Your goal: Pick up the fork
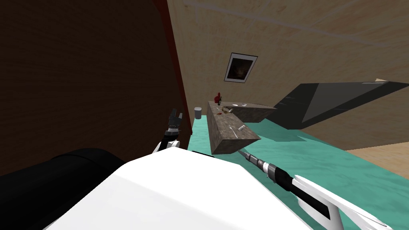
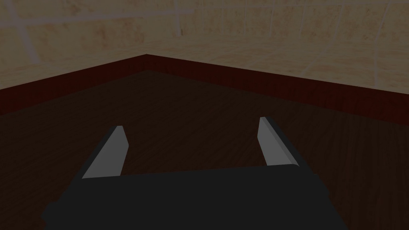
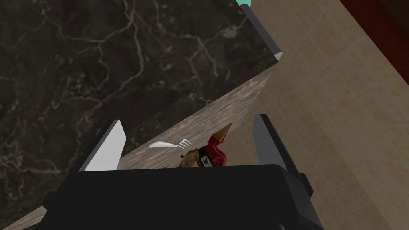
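Fork (image 3: pixel 169 144) lies on the stone counter (image 3: pixel 239 98).
Right gripper (image 3: pixel 188 121), spread wide and empty, should be centred over the handle before closing.

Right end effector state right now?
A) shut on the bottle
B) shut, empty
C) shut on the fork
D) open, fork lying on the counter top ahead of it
D: in the right wrist view, the right end effector has its fingers standing wide apart and gripping nothing, while the fork lies flat on the brown stone counter top beyond them.
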Motion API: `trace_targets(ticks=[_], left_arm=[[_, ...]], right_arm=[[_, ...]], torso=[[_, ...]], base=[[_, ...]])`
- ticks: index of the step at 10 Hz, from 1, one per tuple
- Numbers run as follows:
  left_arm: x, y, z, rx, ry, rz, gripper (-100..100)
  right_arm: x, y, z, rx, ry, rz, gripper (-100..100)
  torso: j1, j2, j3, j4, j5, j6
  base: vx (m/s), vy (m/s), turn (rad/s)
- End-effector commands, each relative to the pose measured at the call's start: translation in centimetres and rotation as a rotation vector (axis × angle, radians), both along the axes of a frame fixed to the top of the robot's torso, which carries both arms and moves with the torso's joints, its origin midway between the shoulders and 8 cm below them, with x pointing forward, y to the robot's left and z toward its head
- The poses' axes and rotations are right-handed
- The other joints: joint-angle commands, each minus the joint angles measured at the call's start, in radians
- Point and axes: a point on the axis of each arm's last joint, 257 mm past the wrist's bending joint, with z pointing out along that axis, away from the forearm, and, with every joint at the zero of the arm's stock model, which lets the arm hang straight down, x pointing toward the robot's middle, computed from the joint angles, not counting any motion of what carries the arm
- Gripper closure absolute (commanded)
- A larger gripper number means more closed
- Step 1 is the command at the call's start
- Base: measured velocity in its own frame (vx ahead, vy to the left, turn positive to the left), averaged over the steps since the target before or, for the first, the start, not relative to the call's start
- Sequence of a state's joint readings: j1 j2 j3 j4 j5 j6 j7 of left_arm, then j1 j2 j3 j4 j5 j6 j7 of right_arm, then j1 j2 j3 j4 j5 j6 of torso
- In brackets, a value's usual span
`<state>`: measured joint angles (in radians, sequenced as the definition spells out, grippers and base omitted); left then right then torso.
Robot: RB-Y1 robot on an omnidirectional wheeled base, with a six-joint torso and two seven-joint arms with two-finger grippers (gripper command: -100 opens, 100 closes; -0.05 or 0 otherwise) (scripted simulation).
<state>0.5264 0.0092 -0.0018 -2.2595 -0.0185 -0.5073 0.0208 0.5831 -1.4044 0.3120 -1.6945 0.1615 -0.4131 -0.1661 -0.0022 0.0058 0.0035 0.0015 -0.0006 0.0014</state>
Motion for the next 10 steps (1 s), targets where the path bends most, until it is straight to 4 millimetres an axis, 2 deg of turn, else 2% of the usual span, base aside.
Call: trace_targets(ticks=[1,2,5,10], left_arm=[[0.0,0.0,0.0,0.0,0.0,0.0,0],[0.0,0.0,0.0,0.0,0.0,0.0,0],[0.0,0.0,0.0,0.0,0.0,0.0,0],[0.0,0.0,0.0,0.0,0.0,0.0,0]], right_arm=[[-1.8,-1.5,-1.3,-0.061,0.039,0.02,-100],[-3.5,-3.1,-2.4,-0.119,0.081,0.038,-100],[-6.1,-5.9,-3.4,-0.207,0.15,0.063,-100],[-9.9,-10.5,-3.6,-0.346,0.266,0.107,-100]], torso=[[0.0,0.0,0.0,0.0,0.0,0.0],[0.0,0.0,0.0,0.0,0.0,0.0],[0.001,0.001,0.001,0.0,0.0,0.0],[0.003,-0.006,-0.004,-0.001,0.001,-0.001]], base=[[-0.056,-0.016,-0.014],[-0.098,-0.027,-0.018],[-0.079,-0.015,0.016],[0.013,0.015,0.05]])
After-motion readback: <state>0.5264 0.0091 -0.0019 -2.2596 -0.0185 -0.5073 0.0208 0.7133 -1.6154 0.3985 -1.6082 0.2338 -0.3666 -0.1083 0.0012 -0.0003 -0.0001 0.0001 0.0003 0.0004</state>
